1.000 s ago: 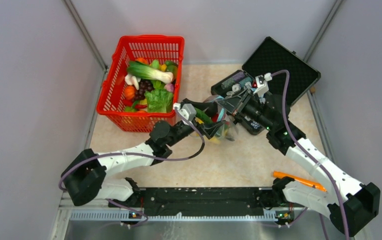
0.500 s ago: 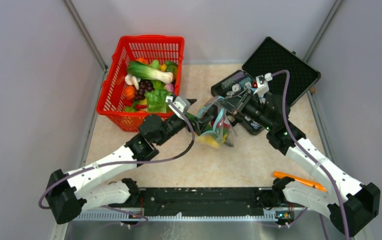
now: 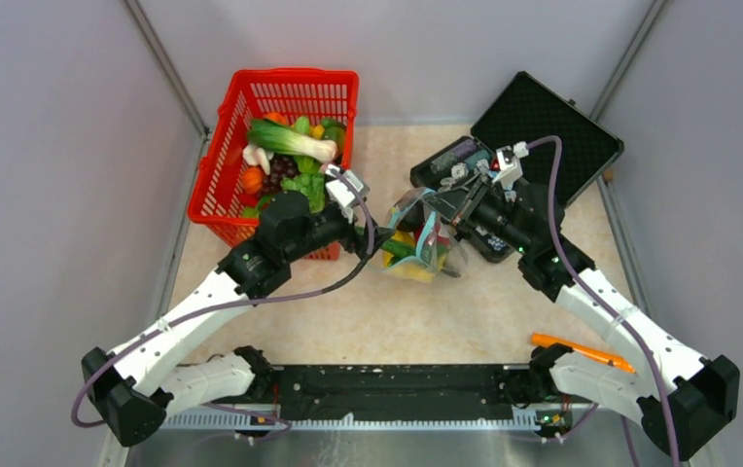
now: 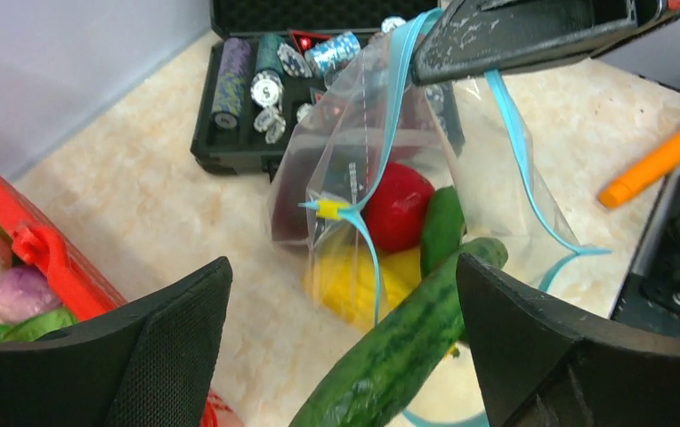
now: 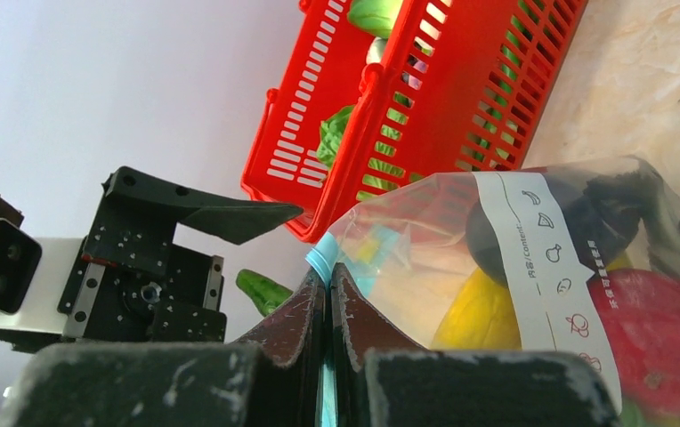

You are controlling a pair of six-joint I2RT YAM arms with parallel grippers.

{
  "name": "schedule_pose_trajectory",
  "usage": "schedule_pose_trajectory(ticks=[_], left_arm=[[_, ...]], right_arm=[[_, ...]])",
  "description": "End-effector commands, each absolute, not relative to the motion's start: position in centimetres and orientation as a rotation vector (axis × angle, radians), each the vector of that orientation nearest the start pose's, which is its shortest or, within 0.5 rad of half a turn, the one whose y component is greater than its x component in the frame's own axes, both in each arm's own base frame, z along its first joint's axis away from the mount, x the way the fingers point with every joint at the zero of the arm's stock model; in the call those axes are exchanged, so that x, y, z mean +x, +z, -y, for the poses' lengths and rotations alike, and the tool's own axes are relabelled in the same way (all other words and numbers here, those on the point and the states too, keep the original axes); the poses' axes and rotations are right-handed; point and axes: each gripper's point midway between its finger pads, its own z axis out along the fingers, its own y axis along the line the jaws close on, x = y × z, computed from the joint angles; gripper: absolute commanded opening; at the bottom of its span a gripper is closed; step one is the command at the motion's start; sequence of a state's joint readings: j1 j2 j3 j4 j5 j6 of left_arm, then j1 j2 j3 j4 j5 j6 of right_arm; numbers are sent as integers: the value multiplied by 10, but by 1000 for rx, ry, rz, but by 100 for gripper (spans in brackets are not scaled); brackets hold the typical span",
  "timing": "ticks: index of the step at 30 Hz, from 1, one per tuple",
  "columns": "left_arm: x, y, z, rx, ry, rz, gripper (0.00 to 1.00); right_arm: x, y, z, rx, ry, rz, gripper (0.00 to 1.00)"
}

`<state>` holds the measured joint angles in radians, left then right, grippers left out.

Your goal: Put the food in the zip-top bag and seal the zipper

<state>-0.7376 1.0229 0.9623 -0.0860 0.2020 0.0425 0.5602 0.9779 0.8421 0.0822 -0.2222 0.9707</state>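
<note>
left gripper (image 4: 341, 267) spread wide, right gripper (image 5: 327, 271) pinched shut

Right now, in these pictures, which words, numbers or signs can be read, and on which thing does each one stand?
White label on the zip-top bag: a row of small outline food signs and the print "内容/Content", with a further line of small Chinese print.
Chips in the black case: a mark on one face, too small to read.
Elsewhere: none.

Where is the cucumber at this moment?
Left wrist view: the cucumber pokes out of the zip-top bag, beside the red round fruit, between the left gripper fingers.
</note>
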Motion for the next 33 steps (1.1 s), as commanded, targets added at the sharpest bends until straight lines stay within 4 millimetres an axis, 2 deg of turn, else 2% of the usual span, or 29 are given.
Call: schedule_pose_trajectory(ticks=[1,5,8,16,23,33], left_arm=[[228,330,259,914,-741,-1545,98],[219,343,253,997,-761,-1533,99],[209,343,248,1111,-752,-1579,99],[207,298,230,1453,-633,-1794,99],[213,287,229,1478,-604,-1825,94],[211,295,232,1450,-623,-1790,50]], right_arm=[[261,361,-251,122,1368,-1661,0],[262,359,-253,113,1371,-1669,0],[261,358,-254,106,1373,-1671,0],[260,357,-255,94,1378,-1672,0],[259,358,-255,85,1379,-1673,0],[260,355,-254,92,1369,-1678,0]])
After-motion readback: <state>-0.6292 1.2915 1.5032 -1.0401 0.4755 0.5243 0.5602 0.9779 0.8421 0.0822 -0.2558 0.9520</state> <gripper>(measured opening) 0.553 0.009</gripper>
